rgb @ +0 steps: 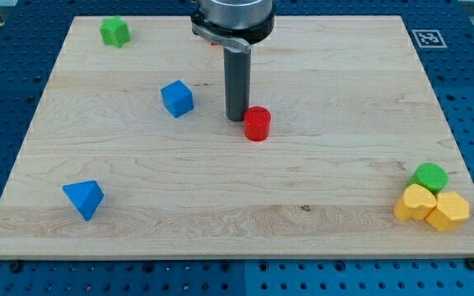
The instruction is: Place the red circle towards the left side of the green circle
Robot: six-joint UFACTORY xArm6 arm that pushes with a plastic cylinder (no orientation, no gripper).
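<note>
Nearest, at the worktop (220, 205) lower right, the green circle (430, 176) is sitting against two yellow blocks (431, 206). Farther back, the red circle (257, 123) is resting mid-board, my tip (236, 118) touching its left side. No claw is showing.

Red circle (257, 123), green circle (430, 177), two blue blocks (177, 98), yellow pair (415, 202), pale wooden board (319, 189).
</note>
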